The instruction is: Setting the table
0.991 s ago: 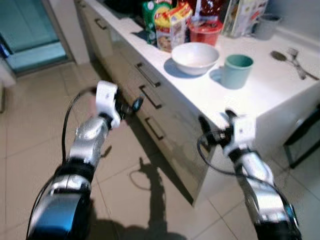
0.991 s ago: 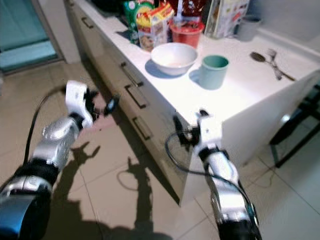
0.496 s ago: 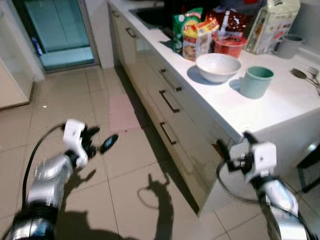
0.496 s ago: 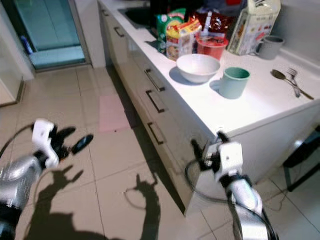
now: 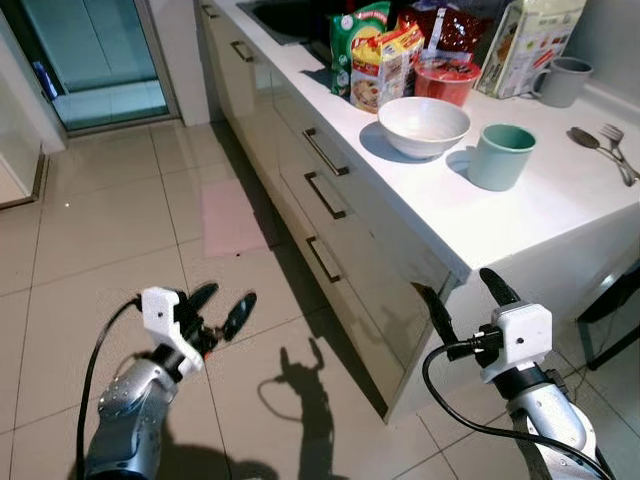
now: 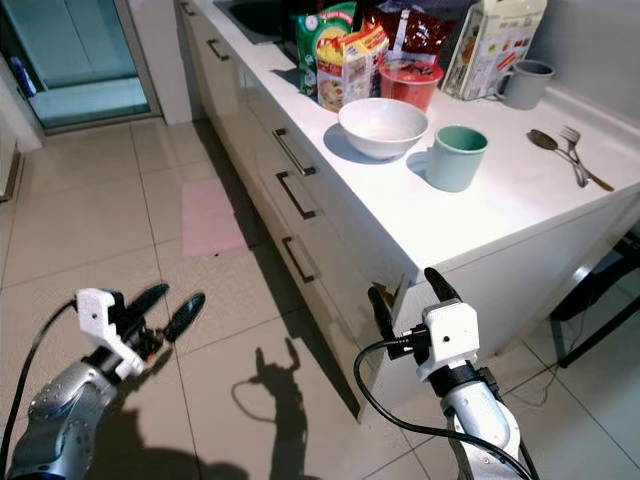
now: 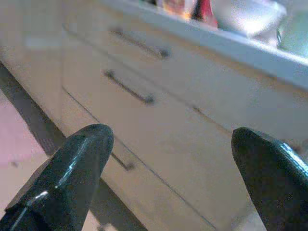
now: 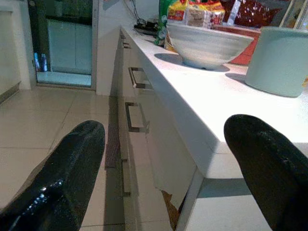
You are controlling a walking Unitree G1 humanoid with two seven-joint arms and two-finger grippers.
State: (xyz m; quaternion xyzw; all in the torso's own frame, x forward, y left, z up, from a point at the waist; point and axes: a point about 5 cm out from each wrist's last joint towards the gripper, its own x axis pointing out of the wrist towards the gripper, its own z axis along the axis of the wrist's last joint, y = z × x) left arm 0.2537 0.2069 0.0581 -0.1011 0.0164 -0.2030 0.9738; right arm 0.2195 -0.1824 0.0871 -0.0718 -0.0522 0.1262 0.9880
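A white bowl (image 5: 424,125) and a teal cup (image 5: 500,156) stand on the white counter (image 5: 480,215). A spoon and fork (image 5: 603,145) lie near its right end. My left gripper (image 5: 220,307) is open, at drawer height over the tiled floor, well left of the counter. My right gripper (image 5: 466,301) is open with nothing between its fingers, just below and in front of the counter's near corner. In the right wrist view the bowl (image 8: 207,43) and cup (image 8: 279,60) sit above the counter edge.
Food packets (image 5: 380,55), a red tub (image 5: 445,80), a carton (image 5: 530,45) and a grey mug (image 5: 560,80) crowd the counter's back. Drawers with handles (image 5: 325,195) line its front. A pink mat (image 5: 235,215) lies on the floor. A glass door (image 5: 100,60) stands far left.
The camera has shifted, so the counter sits differently in view. My left arm has dropped lower, toward the floor. My right gripper stays near the counter's corner.
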